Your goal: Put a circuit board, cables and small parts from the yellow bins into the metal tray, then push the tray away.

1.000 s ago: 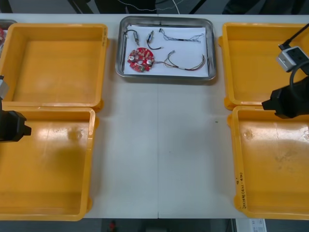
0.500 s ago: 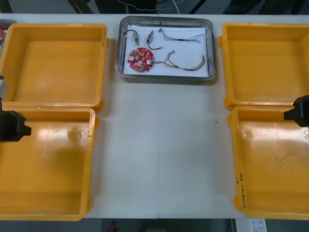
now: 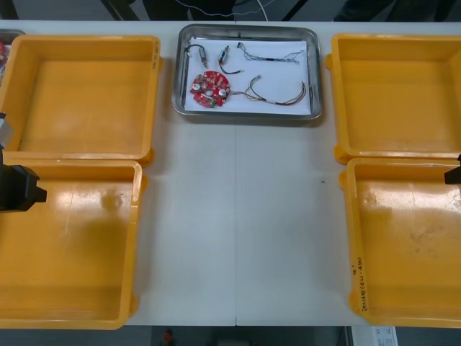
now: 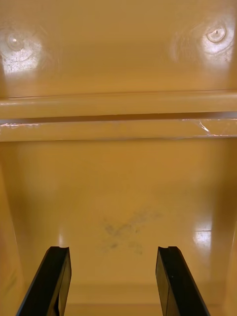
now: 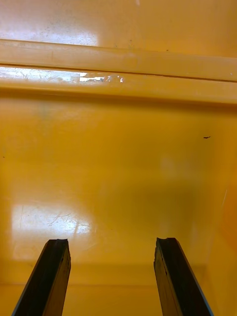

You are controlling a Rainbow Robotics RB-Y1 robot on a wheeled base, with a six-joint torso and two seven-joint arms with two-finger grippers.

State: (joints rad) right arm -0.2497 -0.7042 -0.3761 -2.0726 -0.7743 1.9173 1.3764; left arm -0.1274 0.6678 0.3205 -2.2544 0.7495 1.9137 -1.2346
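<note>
Front view: the metal tray (image 3: 317, 68) sits at the far middle of the table (image 3: 238, 216), between the two far yellow bins (image 3: 83, 94), its long axis running from the robot's left to its right. It is shiny at the rim and white inside. A round red circuit board (image 3: 209, 89) lies at its near left. A red and yellow cable (image 3: 277, 96) stretches sideways beside the board. A blue and white cable (image 3: 270, 54) and black cables (image 3: 191, 50) with small metal parts (image 3: 225, 55) line the far side. The left gripper (image 3: 21, 189) and right gripper (image 3: 454, 175) are cut off at the picture's edges, over the near bins.

Right wrist view: the fingers (image 4: 57, 276) stand spread over a bin floor with a faint dark scuff.

Left wrist view: the fingers (image 5: 54, 274) are likewise parted above a glossy bin floor.
</note>
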